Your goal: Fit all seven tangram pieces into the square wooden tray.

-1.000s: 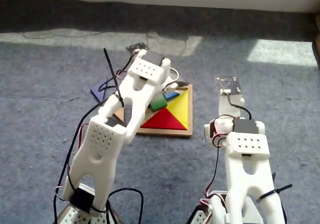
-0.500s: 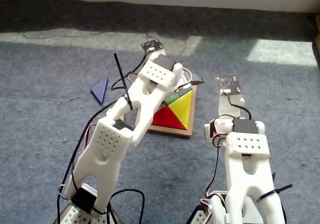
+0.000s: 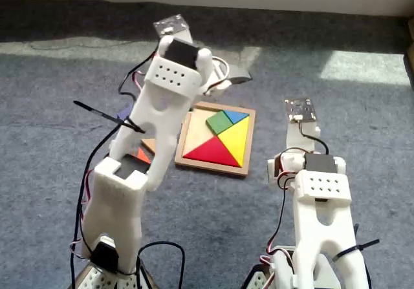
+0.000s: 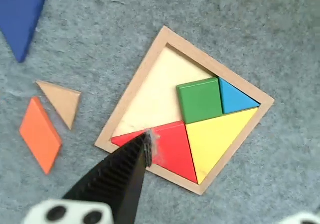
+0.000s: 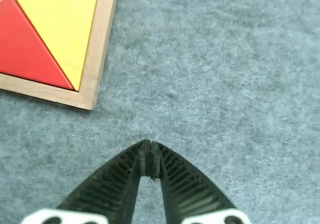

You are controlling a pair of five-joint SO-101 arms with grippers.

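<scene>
Left of the tray (image 4: 131,89), orange piece (image 4: 40,134), tan triangle (image 4: 62,101), blue triangle (image 4: 22,13) lie flat: spread left gripper (image 4: 145,156) may fumble them; right gripper (image 5: 150,159) pressed together.

The left arm (image 3: 155,127) stretches forward and high, the left gripper (image 4: 145,146) pointing down, apparently off the surface. The right arm (image 3: 320,205) sits folded back, the right gripper (image 5: 150,159) pointing down, tips pressed together.

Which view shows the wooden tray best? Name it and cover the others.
The left wrist view: nearly the whole wooden tray shows from above, rim and floor. The high view shows it slanted, one edge behind the left arm. The right wrist view catches one corner.
</scene>
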